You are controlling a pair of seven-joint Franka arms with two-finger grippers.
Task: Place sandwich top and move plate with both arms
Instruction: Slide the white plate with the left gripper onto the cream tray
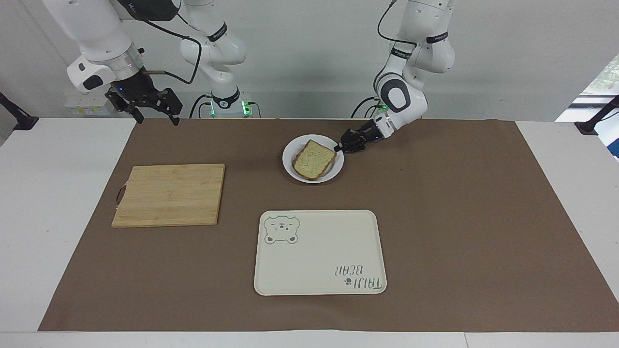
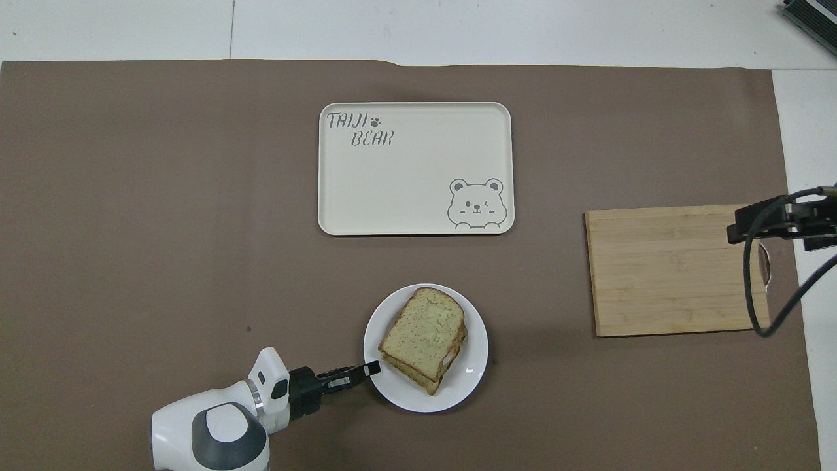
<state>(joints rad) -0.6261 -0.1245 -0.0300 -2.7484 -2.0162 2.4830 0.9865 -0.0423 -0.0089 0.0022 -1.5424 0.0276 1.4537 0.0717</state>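
Brown mat on the table, with cream tray toward its edge farthest from the robots and wooden cutting board toward the right arm's end. The plate lies near the mat's robot-side edge, about midway along it. The sandwich top already rests on the stacked slices on the plate, so the placing step appears done; moving the plate appears to remain. Left arm reaches low and nearly level, its left gripper pinched on the plate's rim at the side toward its own base. Right arm waits, raised; its right gripper, fingers spread, hangs over the cutting board, well apart from the plate.
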